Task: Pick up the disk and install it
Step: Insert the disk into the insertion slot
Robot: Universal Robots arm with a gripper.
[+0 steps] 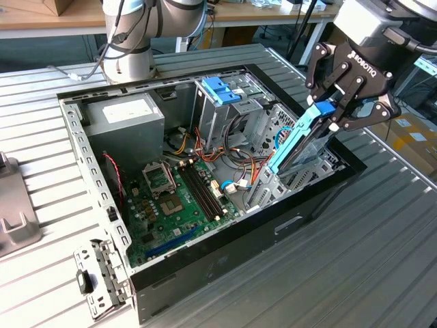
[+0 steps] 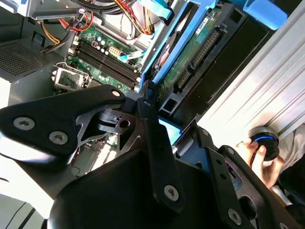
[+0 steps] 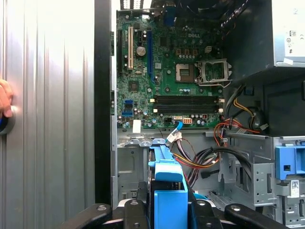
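My claw [image 1: 332,113] is clamped on the disk [image 1: 299,141], which hangs tilted with its lower end inside the case [image 1: 76,140], by the edge at the exterior view's right. To seat it well, I judge the blue rails must line up with the bay and stay clear of the cables [image 1: 240,162].

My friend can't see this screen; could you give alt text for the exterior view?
A black pincer grips the disk, blue-railed and tilted, at one end of an open computer case lying on a ribbed metal table. Its green circuit board shows.
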